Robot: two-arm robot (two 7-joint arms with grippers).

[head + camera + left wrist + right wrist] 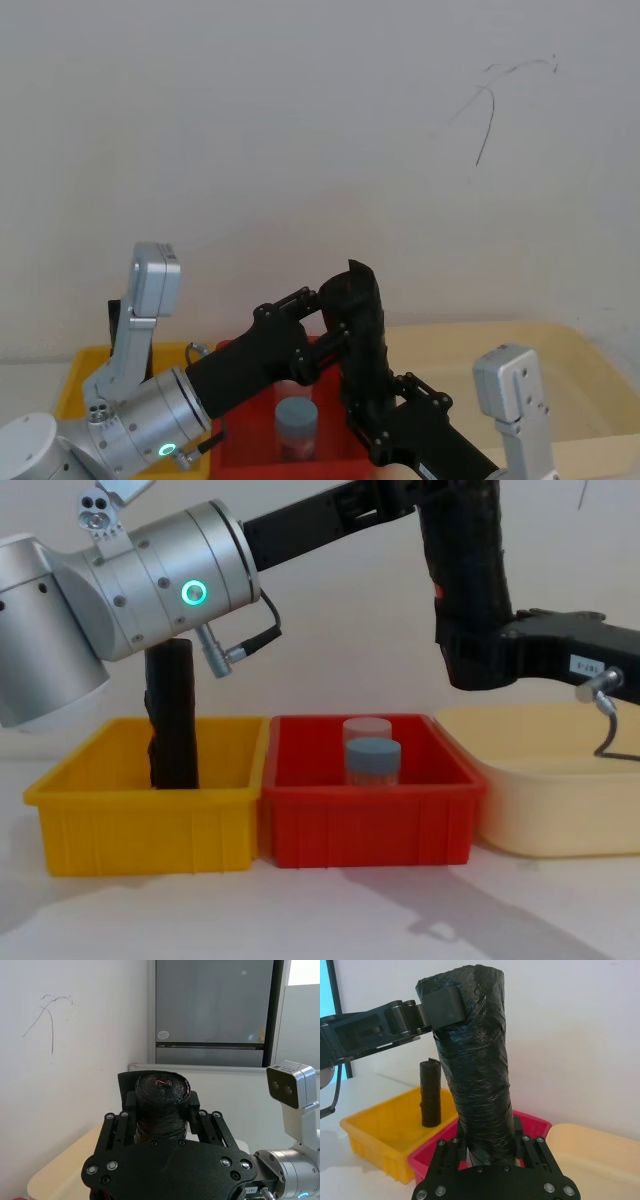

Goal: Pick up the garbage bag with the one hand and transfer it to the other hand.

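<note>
L gripper (pixel 162 1109) fingers clamped bag (pixel 476 1055) top, R gripper (pixel 472 662) fingers gripped lower part; L release needed firm R hold first.

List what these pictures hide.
- Matte-black cylindrical garbage-bag roll: top cut by the chest view's upper edge; lower end behind the black right gripper, right wrist view.
- Second black roll: base behind the yellow plastic bin wall, chest view.
</note>
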